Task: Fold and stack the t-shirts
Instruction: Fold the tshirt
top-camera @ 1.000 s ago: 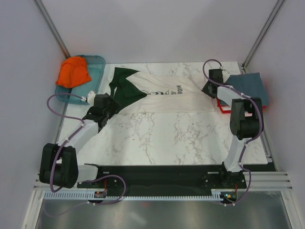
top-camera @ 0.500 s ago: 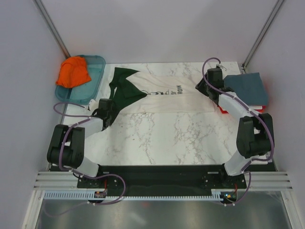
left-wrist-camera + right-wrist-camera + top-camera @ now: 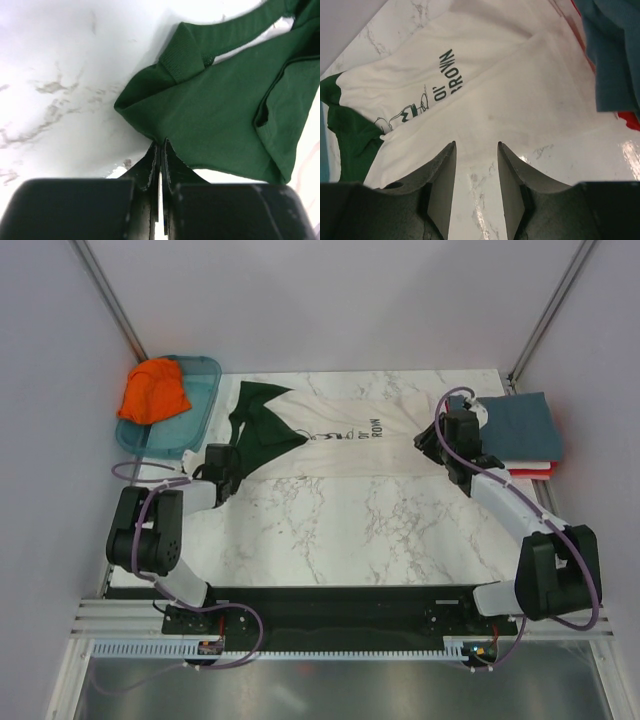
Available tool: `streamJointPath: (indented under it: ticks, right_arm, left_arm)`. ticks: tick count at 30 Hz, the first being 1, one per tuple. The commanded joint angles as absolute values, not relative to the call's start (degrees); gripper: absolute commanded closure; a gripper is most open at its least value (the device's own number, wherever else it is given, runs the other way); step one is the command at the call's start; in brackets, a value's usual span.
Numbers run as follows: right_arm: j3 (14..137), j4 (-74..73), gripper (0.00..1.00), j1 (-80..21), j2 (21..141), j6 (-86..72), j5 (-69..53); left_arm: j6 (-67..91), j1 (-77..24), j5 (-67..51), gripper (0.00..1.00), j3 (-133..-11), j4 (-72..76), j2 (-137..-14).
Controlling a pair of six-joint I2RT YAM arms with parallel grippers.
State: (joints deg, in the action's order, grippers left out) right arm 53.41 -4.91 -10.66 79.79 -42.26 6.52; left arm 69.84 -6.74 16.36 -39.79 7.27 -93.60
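Cream t-shirt (image 3: 360,448): it lies partly folded on the marble table (image 3: 340,530), its near side folded lengthwise over the chest print. Its neck end points left and its bottom edge points right. It has black letters and a little drawing on the chest.
Green sleeve (image 3: 215,110): this is the dark green part at the left end of the cream t-shirt. It is crumpled and folded over on itself.
Left gripper (image 3: 226,474): it sits low at the near left corner of the cream t-shirt, right at the edge of the green sleeve.
Left jaws: the two black fingers (image 3: 149,167) are pressed tight together. Their tips touch the edge of the sleeve. I cannot tell if any cloth is caught between them.
Right gripper (image 3: 428,436): it hangs over the right end of the cream t-shirt, by the bottom edge.
Right jaws: the two grey fingers (image 3: 442,172) stand apart with a clear gap. Nothing is held. Through the gap I see only the shirt's edge and the table.
Orange t-shirt (image 3: 155,390): it is bunched up in a ball, far off past the back left corner of the cream t-shirt.
Teal tray (image 3: 203,390): the orange t-shirt sits in it, and it is see-through plastic.
Slate-blue t-shirt (image 3: 520,423): it is folded and lies on top of a pile just to the right of the cream t-shirt.
White t-shirt (image 3: 522,462): only its thin edge peeks out under the blue one.
Red t-shirt (image 3: 538,471): only its edge shows, at the bottom of the pile.
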Motion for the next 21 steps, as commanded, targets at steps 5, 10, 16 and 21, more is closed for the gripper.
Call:
streamJointPath:
  ticks: [5, 10, 16, 21]
  right_arm:
    - [37.4, 2.0, 0.47, -11.9, 67.9, -48.2, 9.9]
    - [29.9, 3.4, 0.43, -12.6, 64.9, -51.1, 12.1]
    - [21.8, 11.9, 0.45, -12.7, 64.9, -57.6, 14.2]
    - [21.0, 17.1, 0.46, -13.3, 69.2, -59.4, 18.6]
  left_arm:
    - [70.0, -3.3, 21.2, 0.98, -33.9, 1.4, -84.6]
    - [68.6, -2.3, 22.1, 0.98, -27.9, 0.3, -75.9]
    - [69.4, -2.3, 22.8, 0.98, -22.7, 0.3, -70.4]
    - [68.9, -2.0, 23.9, 0.98, -23.5, -2.2, -69.2]
